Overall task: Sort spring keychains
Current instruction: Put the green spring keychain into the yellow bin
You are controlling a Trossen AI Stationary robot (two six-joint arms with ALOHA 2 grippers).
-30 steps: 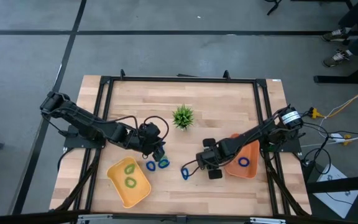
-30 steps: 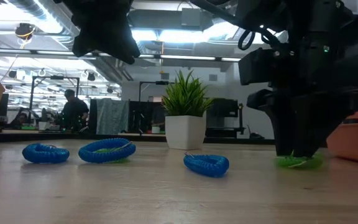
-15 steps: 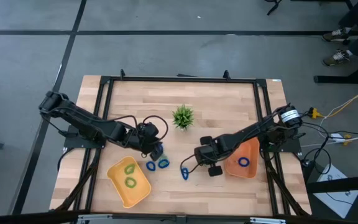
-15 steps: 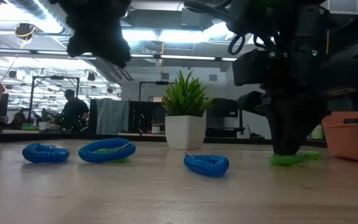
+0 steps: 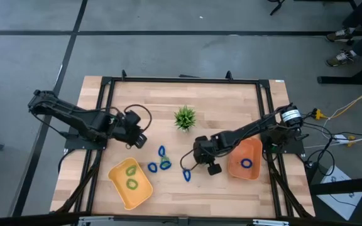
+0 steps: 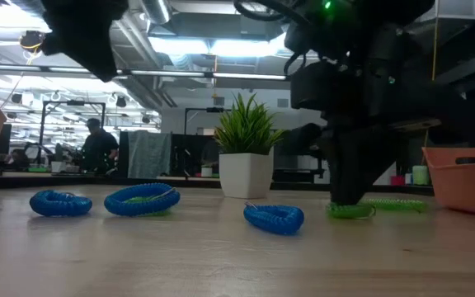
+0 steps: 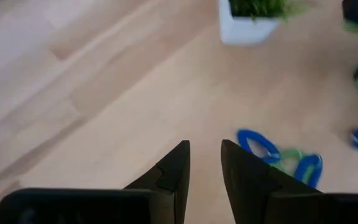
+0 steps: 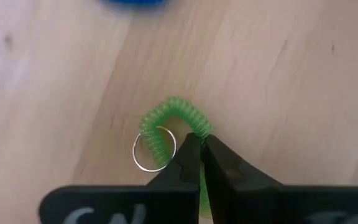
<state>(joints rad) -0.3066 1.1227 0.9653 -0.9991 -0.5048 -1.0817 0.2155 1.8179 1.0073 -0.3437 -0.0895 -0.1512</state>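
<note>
My right gripper [image 8: 197,142] is shut on a light green spring keychain [image 8: 173,115] that lies on the wood right of the table's middle. Its metal ring [image 8: 154,152] sits beside the fingers. In the low view the green keychain [image 6: 350,210] shows under that gripper [image 6: 346,198]. Blue keychains [image 5: 161,152], [image 5: 152,167], [image 5: 186,174] lie near the middle, one [image 5: 166,164] over a green one. My left gripper [image 7: 205,146] hangs open and raised, left of them, with nothing between its fingers. My right gripper pinches the green keychain's coil [image 8: 194,127] between its two fingertips, at one side of the loop next to the metal ring. The fingers come from above, slanting down. The keychain rests on the table, and a second green one lies flat behind the gripper.
A yellow tray [image 5: 144,196] at the near left holds two green keychains. An orange tray [image 5: 254,150] at the right holds a blue one [image 5: 247,164]. A small potted plant [image 5: 185,117] stands behind the middle. Bare wood lies between the trays.
My left gripper has risen and drawn back toward the table's left edge, uncovering a blue keychain where it stood. My right gripper has shut on the green keychain and moved toward the table's left, sliding the keychain along the wood with it.
</note>
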